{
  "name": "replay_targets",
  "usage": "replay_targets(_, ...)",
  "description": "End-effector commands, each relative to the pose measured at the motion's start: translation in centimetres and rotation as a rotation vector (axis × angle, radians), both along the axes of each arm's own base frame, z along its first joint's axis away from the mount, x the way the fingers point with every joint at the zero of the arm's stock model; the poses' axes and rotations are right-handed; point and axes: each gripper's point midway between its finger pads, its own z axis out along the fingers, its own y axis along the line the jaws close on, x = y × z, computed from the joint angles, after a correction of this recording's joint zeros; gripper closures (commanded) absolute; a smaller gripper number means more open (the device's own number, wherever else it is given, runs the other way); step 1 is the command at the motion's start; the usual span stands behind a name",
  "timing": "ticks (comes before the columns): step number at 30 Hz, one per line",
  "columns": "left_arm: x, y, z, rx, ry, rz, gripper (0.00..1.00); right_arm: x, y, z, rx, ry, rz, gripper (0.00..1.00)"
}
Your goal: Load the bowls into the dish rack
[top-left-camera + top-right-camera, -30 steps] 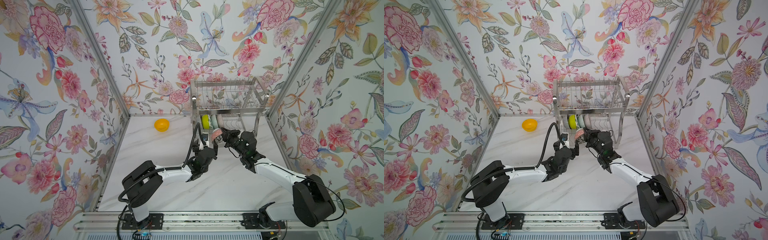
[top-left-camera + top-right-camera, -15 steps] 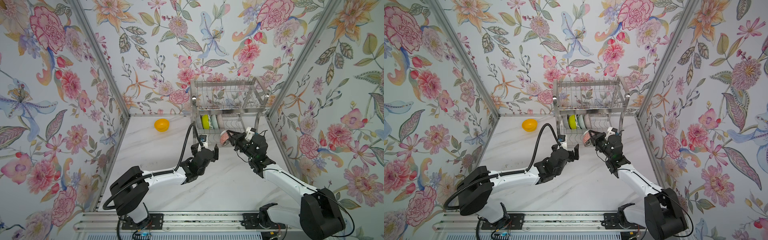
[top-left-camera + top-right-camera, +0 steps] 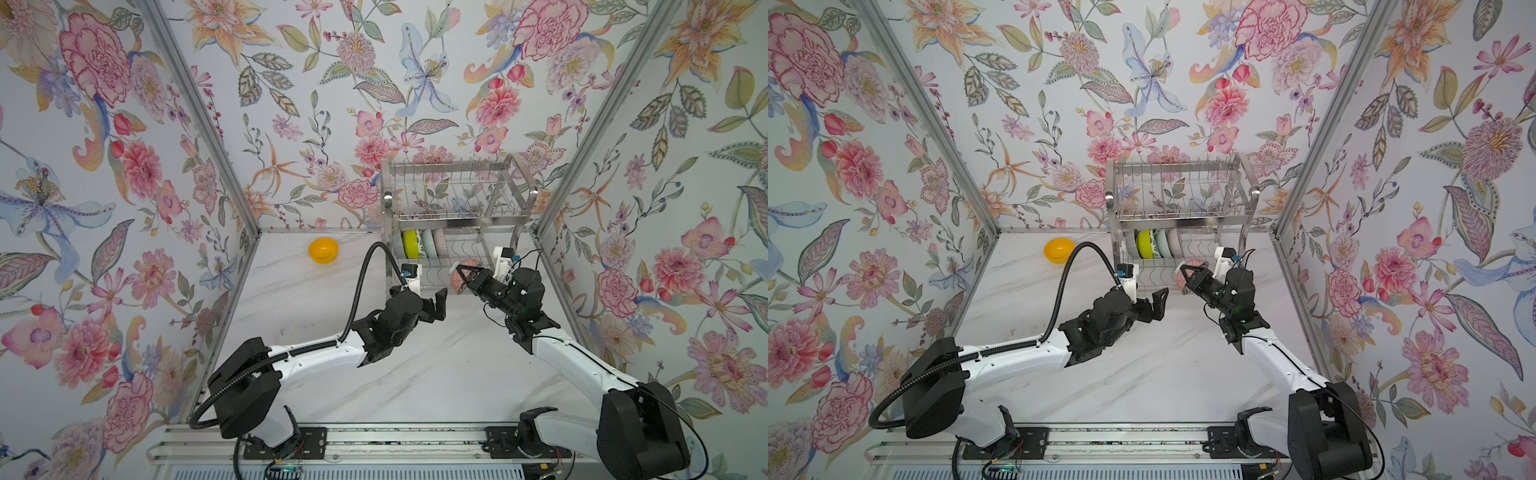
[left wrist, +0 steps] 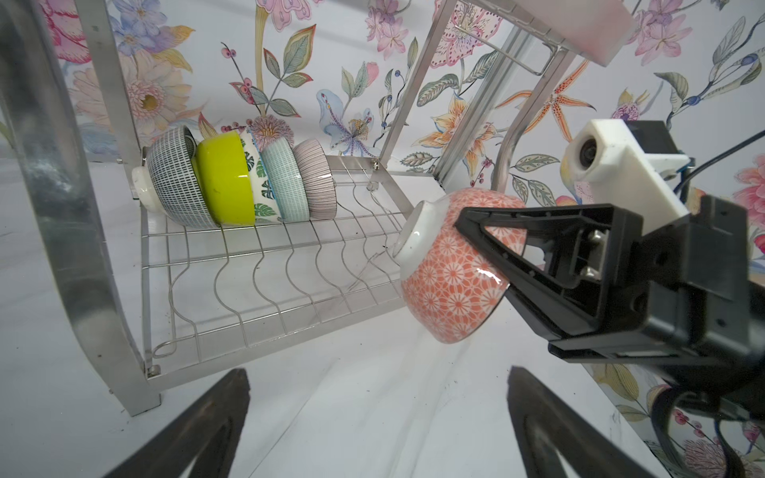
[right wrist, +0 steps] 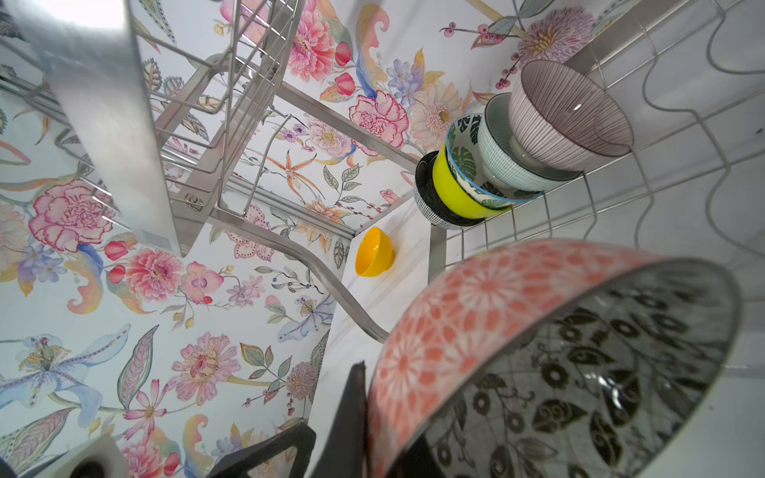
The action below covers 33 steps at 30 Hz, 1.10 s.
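Coral-and-white glazed bowl (image 4: 443,289) is what the right tool (image 3: 461,272) has right now. It's pinched shut on the rim, one finger down the outside wall and the other apparently inside. The bowl hangs on its side above the desk (image 3: 415,374), foot pointing toward the row already loaded, just in front of the lower shelf of the dish rack (image 3: 519,183).

The left tool (image 3: 434,305) is spread wide with nothing in it, hovering near the rack's front edge and not far from the right one.

Further out, five bowls lean together at one end of the lower shelf: black-and-white grid bowl (image 4: 174,178), lime bowl (image 4: 223,182), leaf-print bowl (image 4: 258,194), pale blue-green bowl (image 4: 285,182) and striped bowl (image 4: 316,178). The slots next to them are free. A yellow bowl (image 3: 323,250) sits alone on the desk near the back wall, well apart from the rack.

What I'd worry about:
- A rim-only pinch on slick glaze could let the bowl swivel or slip out if it bumps a wire.
- The upper shelf and the flat legs leave a tight gap, so it could clip the steel on the way in.
- Pushed in too hard, it could knock the leaning row over.
- The two arms are close enough to get in each other's way.

No brand, label or writing I can read anywhere.
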Motion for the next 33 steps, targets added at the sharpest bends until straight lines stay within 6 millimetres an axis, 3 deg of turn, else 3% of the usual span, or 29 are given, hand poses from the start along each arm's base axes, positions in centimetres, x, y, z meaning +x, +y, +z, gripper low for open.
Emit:
replay_targets(1,1.4,-1.1,0.4,-0.055,0.001,-0.018,0.01,0.7,0.0,3.1,-0.058,-0.181,0.051,1.0)
replay_targets(8,3.8,-2.0,-0.7,-0.071,0.007,-0.016,0.01,3.2,-1.7,2.9,-0.074,-0.237,0.043,1.0)
replay_targets(21,8.1,-3.8,-1.8,-0.052,0.009,0.015,0.01,8.4,-3.1,1.1,-0.145,-0.297,0.021,1.0)
replay_targets(33,10.3,-3.2,-2.5,-0.049,0.018,0.042,0.01,13.1,-3.6,-0.7,-0.138,-0.308,0.024,1.0)
